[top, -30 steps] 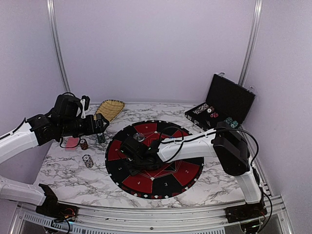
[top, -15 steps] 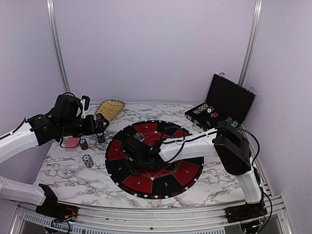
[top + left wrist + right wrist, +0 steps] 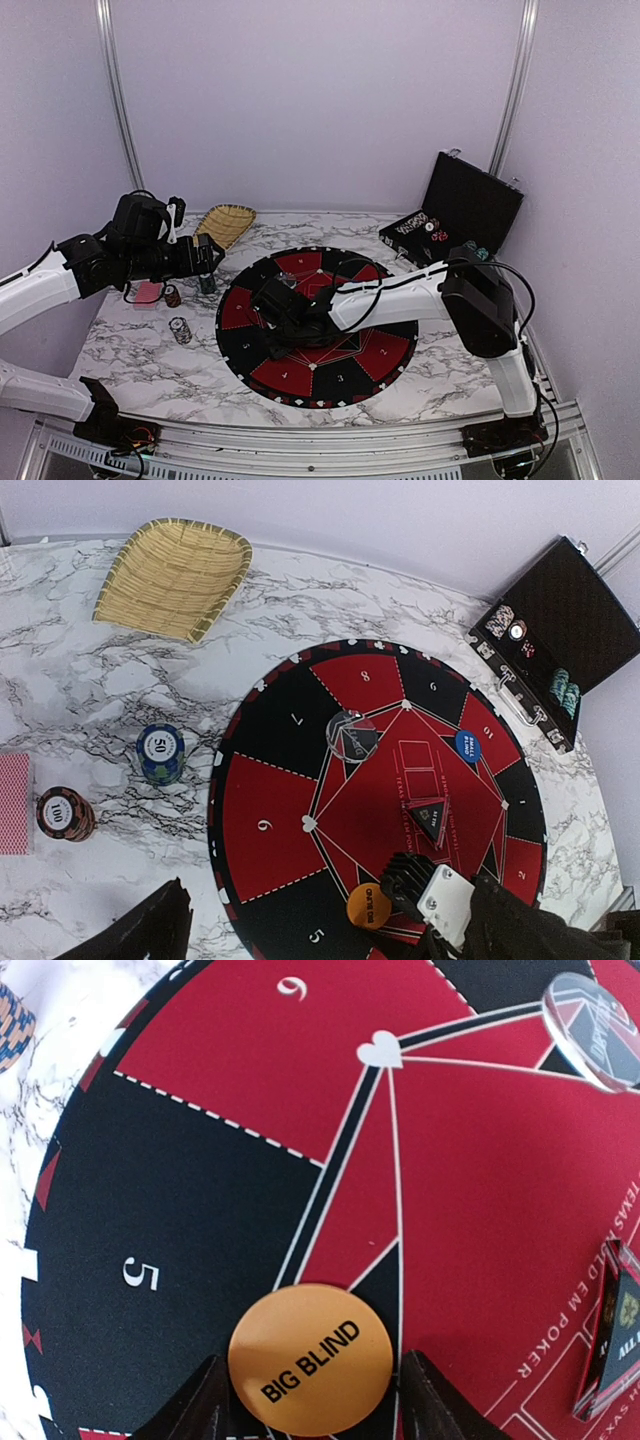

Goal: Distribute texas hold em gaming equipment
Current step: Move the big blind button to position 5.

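Hardly anything has moved in the last second. The right arm's elbow has drifted a shade toward the right edge, and the right gripper (image 3: 275,312) still hangs low over the near-left part of the mat (image 3: 265,825). Its jaws stand one on each side of the orange disc (image 3: 310,1358), which lies flat on the mat by the number 5. They sit close to its rim, but whether they press it cannot be told. The left gripper (image 3: 206,260) hovers near the left edge, jaws wide and empty.

Three discs lie on the mat: the orange one, one blue disc (image 3: 467,745) toward the right edge and one clear disc (image 3: 352,735) toward the far edge. One dark triangular marker (image 3: 432,820) sits near the mat's middle.

Three chip stacks stand between the mat and the left edge: a blue stack (image 3: 160,752), a red stack (image 3: 65,813) and a third stack (image 3: 180,330) nearer the front. One pile of cards (image 3: 14,802) lies just beside the red stack. One basket (image 3: 175,575) sits toward the far-left corner. One open case (image 3: 590,610), holding more chips, sits in the far-right corner.
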Tool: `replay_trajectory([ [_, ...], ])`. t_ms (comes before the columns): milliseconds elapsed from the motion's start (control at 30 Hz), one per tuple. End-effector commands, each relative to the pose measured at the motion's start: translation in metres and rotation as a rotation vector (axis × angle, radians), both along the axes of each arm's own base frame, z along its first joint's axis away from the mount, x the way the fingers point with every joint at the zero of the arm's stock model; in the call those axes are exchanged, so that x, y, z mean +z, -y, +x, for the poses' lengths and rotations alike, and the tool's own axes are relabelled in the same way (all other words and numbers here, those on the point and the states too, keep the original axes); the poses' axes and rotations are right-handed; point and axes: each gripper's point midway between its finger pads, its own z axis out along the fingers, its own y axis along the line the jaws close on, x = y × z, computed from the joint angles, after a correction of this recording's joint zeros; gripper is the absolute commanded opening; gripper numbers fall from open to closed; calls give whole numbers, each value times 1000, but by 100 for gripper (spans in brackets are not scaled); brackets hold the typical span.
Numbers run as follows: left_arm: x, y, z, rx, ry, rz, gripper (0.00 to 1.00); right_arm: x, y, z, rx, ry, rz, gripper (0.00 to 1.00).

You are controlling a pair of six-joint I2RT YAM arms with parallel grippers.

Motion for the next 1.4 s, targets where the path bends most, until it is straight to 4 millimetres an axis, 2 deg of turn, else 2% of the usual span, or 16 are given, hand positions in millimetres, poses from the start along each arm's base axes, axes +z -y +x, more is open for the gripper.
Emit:
replay_trajectory([
  [0,8,0,5,5,23,-6,99,-13,28,-3,-21,-49,-91,62],
  [233,8,1,6,3,23,-6,99,9,16,-3,5,-39,-38,73],
  [400,9,0,5,5,26,-8,99,31,12,-3,13,-21,-2,75],
  [567,10,0,5,6,28,-8,99,54,25,9,-22,36,1,76],
  [633,10,0,5,6,27,-7,99,56,34,16,-40,43,-3,76],
  [933,8,0,5,4,25,-5,99,48,80,55,-112,41,-36,77],
  [1233,7,1,6,1,19,-2,99,34,96,79,-70,27,-40,86],
  [1367,6,2,7,0,17,-2,99,29,91,84,-8,38,-50,86],
])
